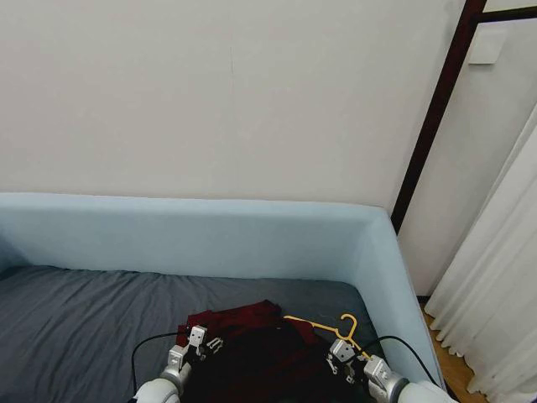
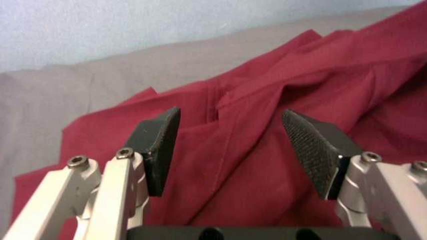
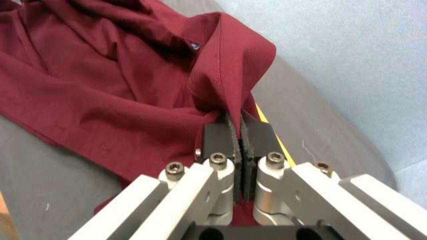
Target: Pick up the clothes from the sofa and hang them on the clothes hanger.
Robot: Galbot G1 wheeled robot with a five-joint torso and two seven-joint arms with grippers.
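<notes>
We see a dark red shirt (image 1: 252,336) lying crumpled on the grey seat (image 1: 75,319) of the light blue sofa (image 1: 210,239), towards its right end, near the armrest. A yellow hanger (image 1: 312,323) lies at the shirt's right edge, its hook pointing towards the armrest. Our left gripper (image 2: 230,130) sits at the shirt's left side with its fingers (image 2: 157,142) spread wide apart, red cloth lying beyond the gap; we cannot tell whether they touch it. Our right gripper (image 3: 237,125) is at the shirt's right side beside the hanger, its pads pressed together on a pinched-up fold of the red fabric.
</notes>
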